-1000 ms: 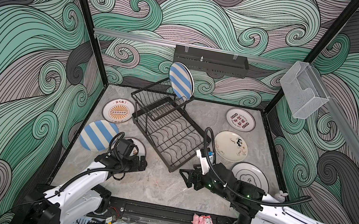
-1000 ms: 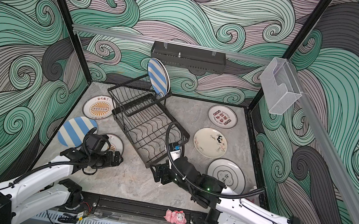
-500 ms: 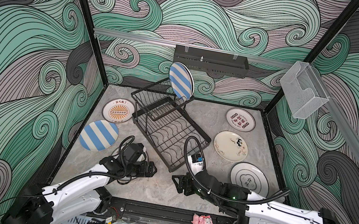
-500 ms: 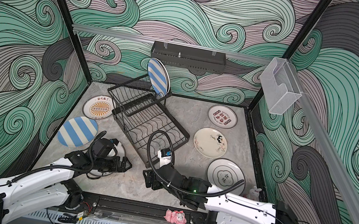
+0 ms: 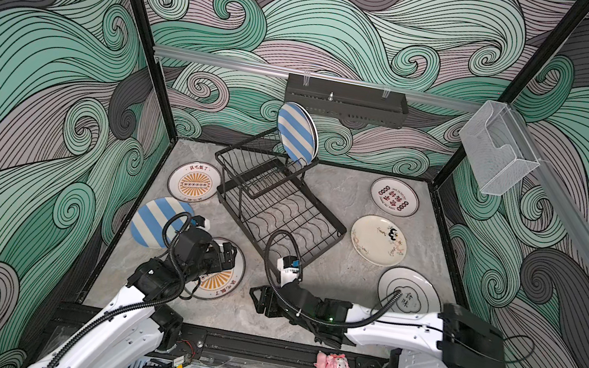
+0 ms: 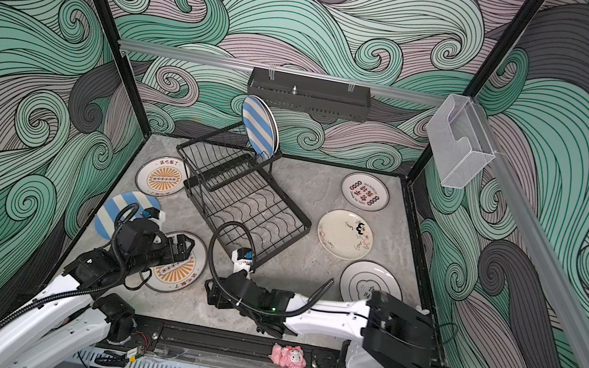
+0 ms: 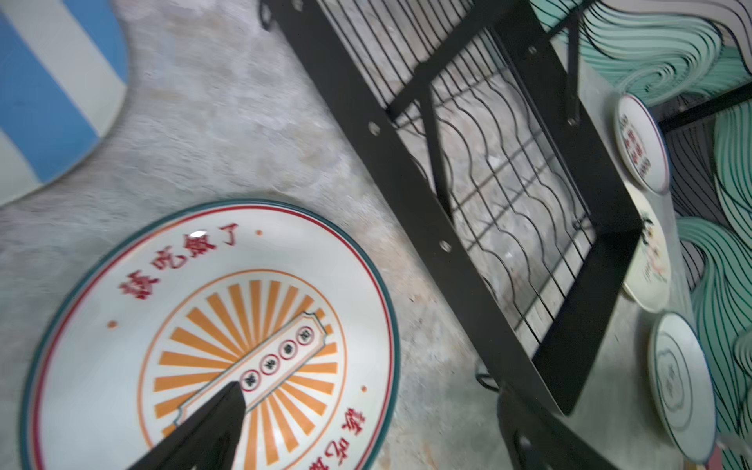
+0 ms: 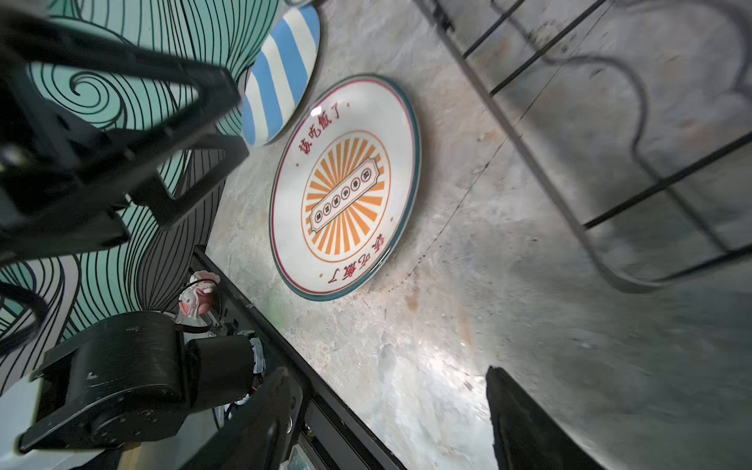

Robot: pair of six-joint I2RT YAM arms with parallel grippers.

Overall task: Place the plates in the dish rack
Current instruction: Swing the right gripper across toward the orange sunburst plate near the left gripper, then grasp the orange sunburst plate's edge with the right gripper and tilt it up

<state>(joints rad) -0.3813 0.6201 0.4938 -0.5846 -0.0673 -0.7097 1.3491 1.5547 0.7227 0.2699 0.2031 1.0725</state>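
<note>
Pickup step, nothing grabbed yet

Spotted left fingers (image 7: 211,423) open over the near sunburst plate (image 7: 252,317), flat on the tabletop (image 5: 341,279) beside the dish rack (image 7: 409,187); right fingers (image 8: 525,423) open, empty, alongside. Reckoned on a rim pinch next. Saw bare tabletop toward the rack frame, striped plate (image 5: 151,221) near the other side.

Left arm (image 5: 161,280) covers part of sunburst plate (image 5: 230,284) near table (image 5: 341,283) front edge. Right arm (image 5: 394,329) hides front right white plate's rim. Striped plate (image 7: 49,89) cropped in left wrist view; rack (image 8: 535,156) blurred in right wrist view.
</note>
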